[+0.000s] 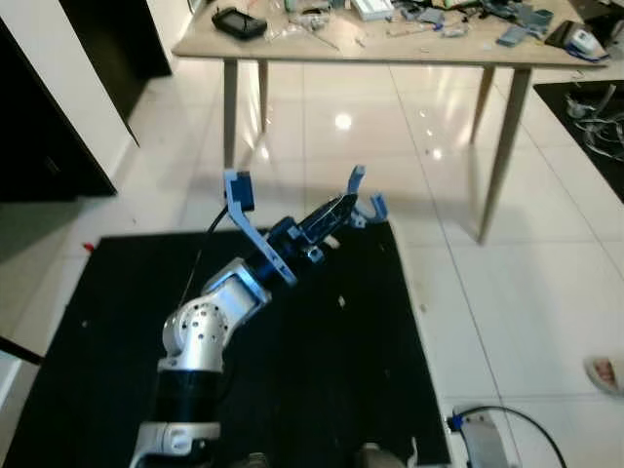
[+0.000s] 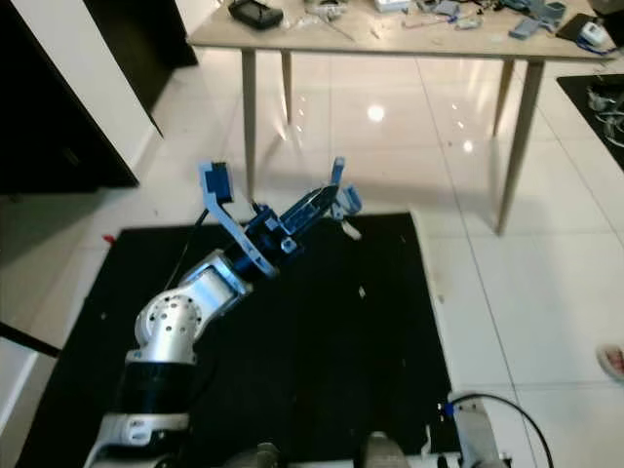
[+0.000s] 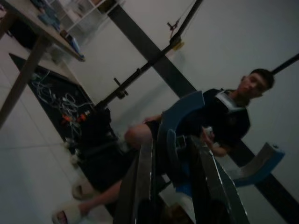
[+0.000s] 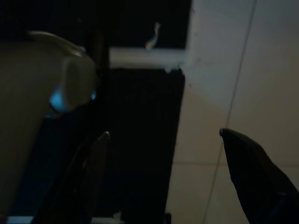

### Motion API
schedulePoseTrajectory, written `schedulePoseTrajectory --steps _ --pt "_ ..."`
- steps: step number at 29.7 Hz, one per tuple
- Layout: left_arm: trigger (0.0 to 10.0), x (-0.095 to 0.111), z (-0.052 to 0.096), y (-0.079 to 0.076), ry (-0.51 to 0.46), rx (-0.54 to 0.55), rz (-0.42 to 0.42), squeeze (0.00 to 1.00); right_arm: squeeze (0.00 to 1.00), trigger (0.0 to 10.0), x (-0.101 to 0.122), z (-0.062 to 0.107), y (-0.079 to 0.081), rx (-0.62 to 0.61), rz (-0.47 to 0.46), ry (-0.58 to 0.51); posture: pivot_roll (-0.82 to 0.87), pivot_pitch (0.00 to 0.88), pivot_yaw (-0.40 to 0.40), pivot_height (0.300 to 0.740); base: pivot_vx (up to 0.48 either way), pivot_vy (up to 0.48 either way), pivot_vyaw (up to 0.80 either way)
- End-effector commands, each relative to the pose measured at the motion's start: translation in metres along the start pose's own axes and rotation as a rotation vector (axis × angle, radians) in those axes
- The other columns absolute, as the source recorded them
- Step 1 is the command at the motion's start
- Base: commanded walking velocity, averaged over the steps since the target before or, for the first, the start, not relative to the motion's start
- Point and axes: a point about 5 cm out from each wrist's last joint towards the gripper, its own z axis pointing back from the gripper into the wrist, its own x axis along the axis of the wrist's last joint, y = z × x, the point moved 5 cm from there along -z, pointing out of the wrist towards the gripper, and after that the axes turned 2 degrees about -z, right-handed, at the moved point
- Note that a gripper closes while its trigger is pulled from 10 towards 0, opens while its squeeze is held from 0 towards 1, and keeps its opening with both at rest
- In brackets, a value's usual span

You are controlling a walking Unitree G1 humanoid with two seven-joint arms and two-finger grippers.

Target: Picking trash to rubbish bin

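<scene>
A small white scrap point(image 1: 331, 241) sits just under the tip of the left gripper point(image 1: 366, 193), over the far right part of the black mat point(image 1: 117, 322); whether it is gripped is unclear. A tiny pale speck point(image 1: 341, 301) lies flat on the mat, nearer.

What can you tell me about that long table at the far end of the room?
The table looks like pale wood, with a long, thin top on slim legs that splay slightly outward. It stands on glossy white floor tiles beyond the black mat. Its top is crowded with clutter: a black device near its left end, and scattered small parts, cables and blue-grey pieces further along. Nothing of the robot touches it; the raised left claw is well short of it, over the mat's far edge.
</scene>
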Motion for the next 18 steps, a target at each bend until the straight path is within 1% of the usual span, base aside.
schedulePoseTrajectory --steps 1,11,13,16,17,18 --pt "10.0 -0.0015 0.0059 0.004 0.002 0.025 -0.005 0.0 0.0 10.0 -0.0065 0.0 0.0049 0.012 -0.009 0.017 -0.05 0.137 0.071 0.74 0.0 0.0 0.0" --pt "10.0 -0.0024 0.0051 0.005 0.003 0.03 -0.015 0.0 0.0 10.0 -0.0109 0.0013 0.0008 0.003 -0.023 0.018 -0.05 0.137 0.071 0.74 0.0 0.0 0.0" --pt "10.0 -0.0028 0.005 0.0049 0.005 0.03 -0.018 0.0 0.0 10.0 -0.0125 0.0016 0.0011 0.009 -0.049 0.02 -0.05 0.137 0.071 0.74 0.0 0.0 0.0" --pt "10.0 -0.0028 0.0051 0.0049 0.005 0.031 -0.019 0.0 0.0 10.0 -0.0128 0.0017 0.0018 0.016 -0.055 0.02 -0.05 0.137 0.071 0.74 0.0 0.0 -0.8" --pt "10.0 -0.0031 0.0052 0.0051 0.006 0.032 -0.021 0.0 0.0 10.0 -0.0164 0.002 -0.001 -0.003 -0.013 0.046 -0.05 0.137 0.071 0.74 0.0 0.0 -0.76" --pt "10.0 -0.0031 0.0052 0.0051 0.006 0.032 -0.021 0.0 0.0 10.0 -0.0164 0.002 -0.001 -0.003 -0.013 0.046 -0.05 0.137 0.071 0.74 0.0 0.0 -0.76"
